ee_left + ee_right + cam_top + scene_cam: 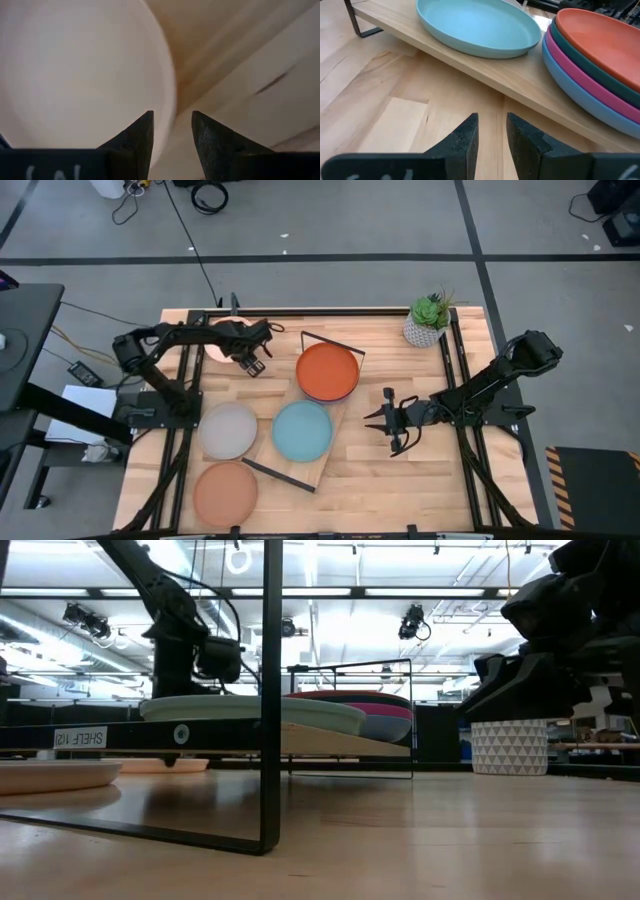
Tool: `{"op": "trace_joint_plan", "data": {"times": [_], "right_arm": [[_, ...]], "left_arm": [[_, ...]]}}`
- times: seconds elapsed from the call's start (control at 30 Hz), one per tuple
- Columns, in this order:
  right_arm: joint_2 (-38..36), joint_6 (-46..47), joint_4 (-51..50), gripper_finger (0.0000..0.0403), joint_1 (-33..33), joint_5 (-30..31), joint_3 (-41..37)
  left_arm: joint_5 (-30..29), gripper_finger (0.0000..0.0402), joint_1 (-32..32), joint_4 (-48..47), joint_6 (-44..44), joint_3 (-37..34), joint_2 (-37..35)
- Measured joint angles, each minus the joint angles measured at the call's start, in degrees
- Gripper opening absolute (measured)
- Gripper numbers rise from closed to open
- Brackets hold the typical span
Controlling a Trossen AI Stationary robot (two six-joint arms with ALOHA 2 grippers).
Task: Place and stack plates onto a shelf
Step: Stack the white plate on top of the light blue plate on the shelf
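The shelf [296, 469] lies slantwise mid-table. On it rest a light blue plate [302, 431] and a stack topped by an orange plate [327, 372]. The right wrist view shows that stack as orange [600, 40] over teal, pink and blue. A grey plate [228, 430] and a peach plate [225, 493] lie on the table to the shelf's left. My left gripper [252, 365] hovers open at the far left. Its fingers stand on either side of a cream plate's rim [169, 95]. My right gripper [390, 422] is open, right of the shelf, pointing at it.
A white patterned plant pot [428, 320] stands at the table's far right corner. The shelf's black wire frames [270, 690] rise at both its ends. Bare tabletop lies between my right gripper and the shelf and along the near right.
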Motion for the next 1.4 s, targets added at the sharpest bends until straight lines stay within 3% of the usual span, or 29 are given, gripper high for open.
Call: {"op": "trace_joint_plan", "data": {"times": [0.17,0.37,0.5,0.63,0.73,0.8,1.0,1.13,1.4], "right_arm": [[0.0,0.6,0.0,0.0107,0.0,0.0,0.0],[0.0,0.5,0.0,0.0107,0.0,0.0,0.0],[0.0,0.5,0.0,0.0107,0.0,0.0,0.0],[0.0,0.4,-0.2,0.0107,0.0,0.0,0.0],[0.0,0.4,-0.4,0.0107,0.0,0.0,0.0],[0.0,0.4,-0.4,0.0107,0.0,0.0,0.0],[0.0,0.4,-0.8,0.0107,0.0,0.1,0.0],[0.0,0.4,-1.0,0.0107,0.0,0.2,0.0],[0.0,-0.5,-0.9,0.0107,-0.1,0.3,0.0]], "left_arm": [[0.4,0.0133,1.8,0.3,2.9,0.2,3.2],[0.9,0.0022,1.0,0.0,5.1,0.1,3.1],[4.2,0.0016,-0.2,-5.9,4.7,2.0,0.0],[11.5,0.0016,-2.2,-14.8,0.4,7.7,-5.1],[20.7,0.0016,-4.6,-19.0,-10.2,12.5,-8.8],[24.2,0.0016,-7.8,-20.3,-19.7,15.0,-10.5],[25.7,0.0017,-23.3,-27.2,-28.8,23.7,-9.5],[28.1,0.0017,-33.2,-25.5,-36.5,29.3,-9.5],[23.1,0.0017,-46.6,-12.0,-42.5,33.2,-7.1]]}}
